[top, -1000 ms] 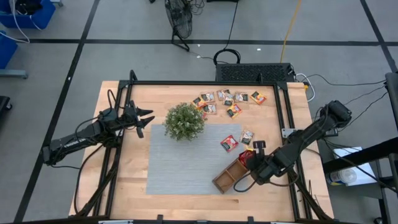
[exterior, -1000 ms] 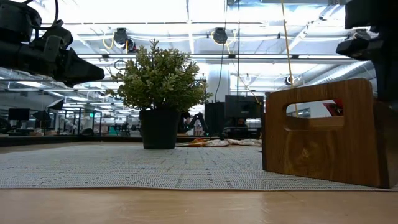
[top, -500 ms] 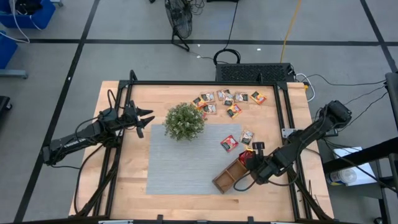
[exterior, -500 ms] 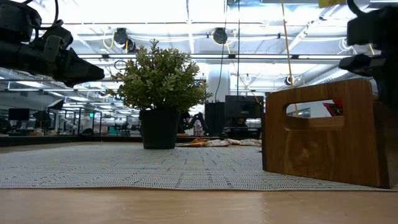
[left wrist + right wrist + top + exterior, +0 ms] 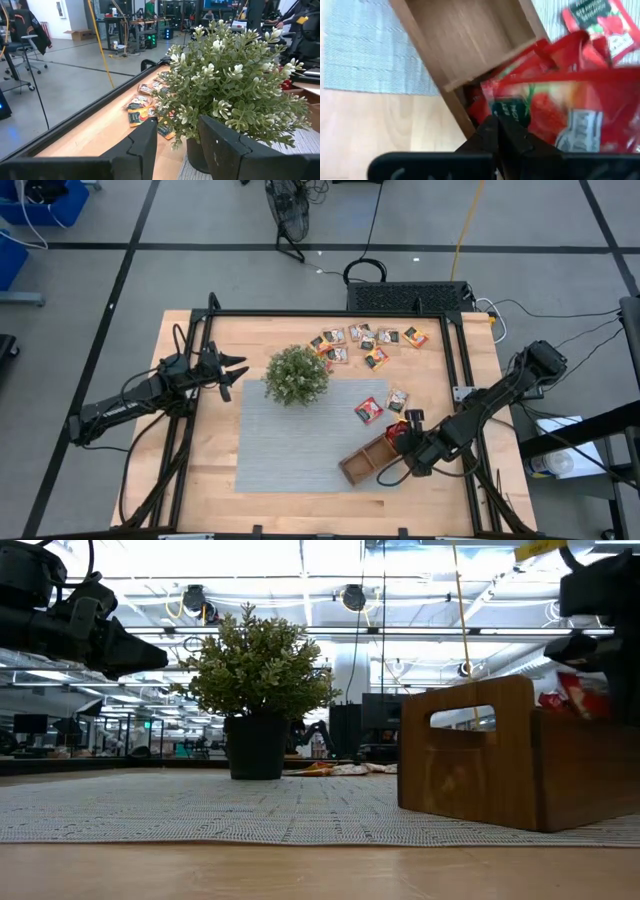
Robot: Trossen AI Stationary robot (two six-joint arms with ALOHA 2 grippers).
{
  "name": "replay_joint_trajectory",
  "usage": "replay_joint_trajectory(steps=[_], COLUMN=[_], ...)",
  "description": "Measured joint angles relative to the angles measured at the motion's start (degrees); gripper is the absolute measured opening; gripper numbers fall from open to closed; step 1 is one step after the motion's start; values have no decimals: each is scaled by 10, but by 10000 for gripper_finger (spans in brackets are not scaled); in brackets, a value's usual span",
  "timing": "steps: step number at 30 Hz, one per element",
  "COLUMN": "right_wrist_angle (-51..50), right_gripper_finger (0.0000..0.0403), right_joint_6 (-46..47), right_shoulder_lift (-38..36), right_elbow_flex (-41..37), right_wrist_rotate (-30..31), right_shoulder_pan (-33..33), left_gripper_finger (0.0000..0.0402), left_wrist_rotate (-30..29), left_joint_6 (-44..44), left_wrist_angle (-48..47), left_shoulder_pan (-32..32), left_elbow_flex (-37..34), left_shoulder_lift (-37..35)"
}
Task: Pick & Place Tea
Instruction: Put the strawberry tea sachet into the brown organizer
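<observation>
The plant [image 5: 296,375] stands at the far left corner of the grey mat [image 5: 290,445], blocking a straight path from the left tool [image 5: 236,370] toward the sachets [image 5: 365,343] beyond it. The mat's middle and near part lie open. The wooden tray [image 5: 368,460] and right tool [image 5: 398,438], seemingly above its sachet-filled end, crowd the worktop's [image 5: 210,450] near right corner.

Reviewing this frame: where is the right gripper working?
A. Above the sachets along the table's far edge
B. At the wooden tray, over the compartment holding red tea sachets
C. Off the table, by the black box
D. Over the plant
B: the right gripper sits shut at the wooden tray, red tea sachets filling the compartment just beyond its fingers in the right wrist view.
</observation>
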Motion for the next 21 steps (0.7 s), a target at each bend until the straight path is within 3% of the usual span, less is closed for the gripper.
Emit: replay_joint_trajectory(steps=[16,21], right_wrist_angle=[55,19], right_gripper_finger=[0,0], right_joint_6=[-21,-48], right_shoulder_lift=[-36,-65], right_elbow_flex=[2,35], right_wrist_rotate=[-1,21], right_shoulder_pan=[0,0], left_gripper_finger=[148,147], left_wrist_rotate=[0,0], left_joint_6=[0,0], left_wrist_angle=[0,0], left_shoulder_pan=[0,0], left_elbow_flex=[0,0], left_shoulder_lift=[0,0])
